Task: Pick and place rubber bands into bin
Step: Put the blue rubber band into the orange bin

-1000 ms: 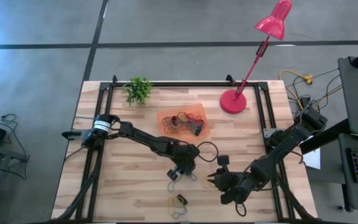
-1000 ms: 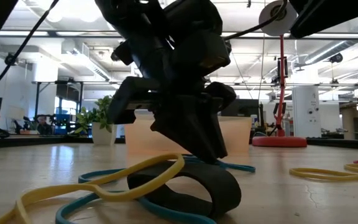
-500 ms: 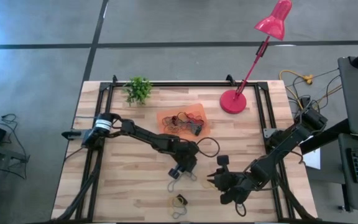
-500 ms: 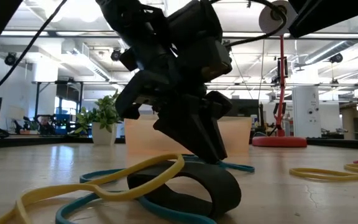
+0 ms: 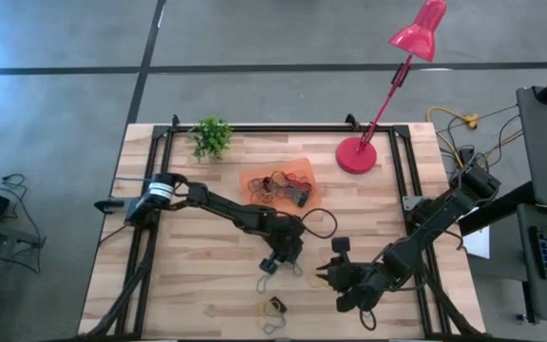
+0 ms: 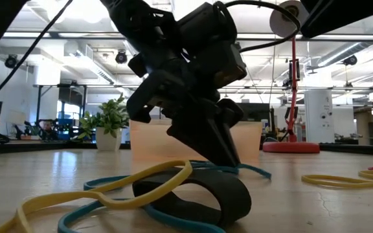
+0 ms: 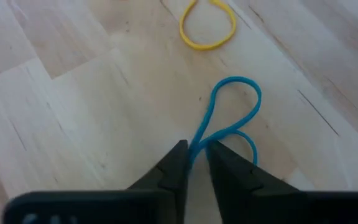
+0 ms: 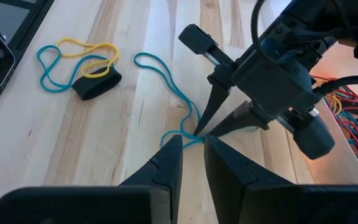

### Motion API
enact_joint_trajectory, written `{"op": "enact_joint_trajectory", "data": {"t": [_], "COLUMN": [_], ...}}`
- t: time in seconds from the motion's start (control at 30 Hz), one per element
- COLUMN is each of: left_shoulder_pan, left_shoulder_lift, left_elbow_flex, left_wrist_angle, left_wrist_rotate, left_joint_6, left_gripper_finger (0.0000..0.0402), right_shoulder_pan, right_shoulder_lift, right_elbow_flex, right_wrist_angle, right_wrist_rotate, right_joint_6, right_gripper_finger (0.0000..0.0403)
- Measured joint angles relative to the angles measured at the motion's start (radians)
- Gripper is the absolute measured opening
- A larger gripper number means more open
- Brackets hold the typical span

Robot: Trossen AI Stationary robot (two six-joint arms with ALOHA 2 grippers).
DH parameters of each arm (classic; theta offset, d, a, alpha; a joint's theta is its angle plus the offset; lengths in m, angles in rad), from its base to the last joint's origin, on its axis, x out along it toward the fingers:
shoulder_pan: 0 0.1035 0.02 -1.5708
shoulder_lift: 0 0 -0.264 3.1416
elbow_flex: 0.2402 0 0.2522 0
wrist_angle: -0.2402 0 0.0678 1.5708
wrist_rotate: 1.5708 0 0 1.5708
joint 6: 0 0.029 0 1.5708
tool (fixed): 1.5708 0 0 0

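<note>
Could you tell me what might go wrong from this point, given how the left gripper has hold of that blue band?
1. The left gripper pinches the blue rubber band only at its crossed middle, right at the fingertips, so it could slip free when lifted.
2. The right gripper waits off to the right of the same band, well above the table; a lift may drag the band against it.
3. The bin already holds a tangle of bands, so a released band could catch on the fingers instead of dropping.

the bin (image 5: 257, 180) sits between plant (image 5: 212, 137) and lamp base (image 5: 356, 155), rubber bands (image 5: 277, 181) inside.
</note>
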Motion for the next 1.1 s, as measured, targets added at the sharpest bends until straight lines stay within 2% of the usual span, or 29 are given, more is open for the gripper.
{"op": "enact_joint_trajectory", "data": {"t": [0.13, 0.63, 1.1], "left_shoulder_pan": [-0.001, -0.003, -0.012], "left_shoulder_lift": [-0.004, -0.107, -0.120], "left_elbow_flex": [-0.001, -0.008, -0.021], "left_wrist_angle": [0.001, -0.007, 0.000], "left_wrist_rotate": [-0.004, -0.044, -0.113], "left_joint_6": [0.001, 0.004, 0.047], "left_gripper_finger": [0.0005, 0.0000, 0.0000], "right_shoulder_pan": [0.000, 0.008, 0.008], "right_shoulder_lift": [0.000, 0.000, 0.000], "right_elbow_flex": [0.000, 0.000, 0.000], "right_wrist_angle": [-0.004, -0.014, -0.015], "right_wrist_rotate": [0.000, -0.003, -0.004], "right_joint_6": [0.000, 0.001, 0.001], "right_gripper_finger": [0.0056, 0.0056, 0.0056]}}
